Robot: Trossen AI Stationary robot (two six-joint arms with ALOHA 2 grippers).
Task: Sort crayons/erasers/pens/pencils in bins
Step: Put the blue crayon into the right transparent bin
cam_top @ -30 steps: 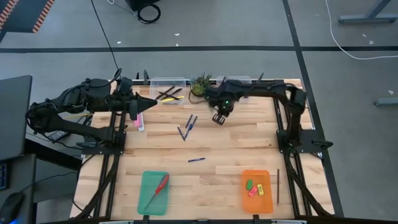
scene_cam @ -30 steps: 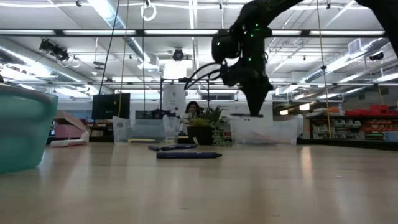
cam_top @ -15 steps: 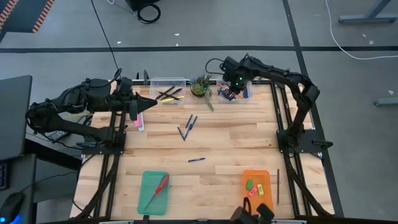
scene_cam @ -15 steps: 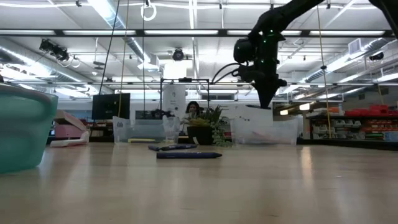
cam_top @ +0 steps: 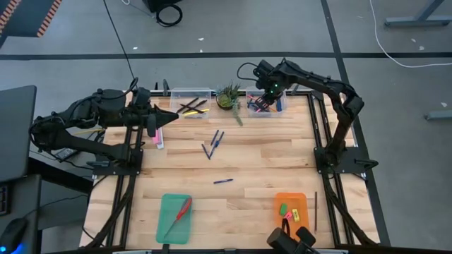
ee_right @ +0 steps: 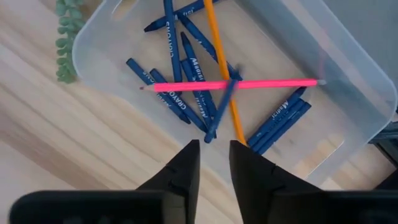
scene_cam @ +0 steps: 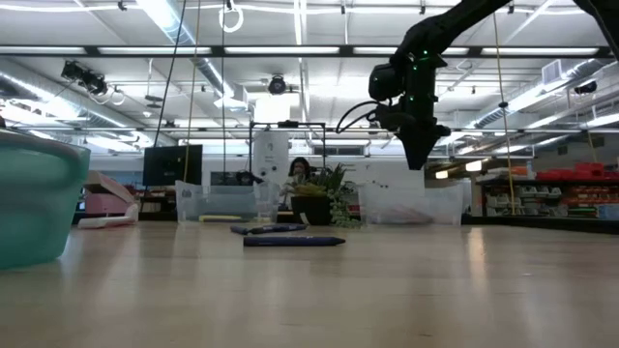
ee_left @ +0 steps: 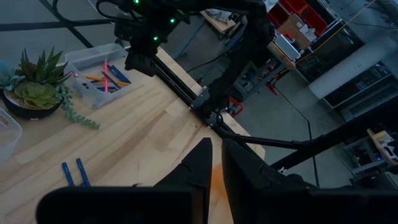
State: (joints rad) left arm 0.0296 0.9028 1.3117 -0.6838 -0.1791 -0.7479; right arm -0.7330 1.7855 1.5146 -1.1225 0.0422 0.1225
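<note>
Crayons, slim and blue, lie heaped in the clear bin just beside the potted plant, on the side away from the left arm, with a pink stick and an orange stick crossed over them. The right gripper hangs directly above this bin, its fingers slightly apart and holding nothing. On the plant's other side stands a second clear bin with dark pencils. More crayons lie on the surface, in front of the plant. The left gripper, fingers together and empty, waits beyond that second bin.
</note>
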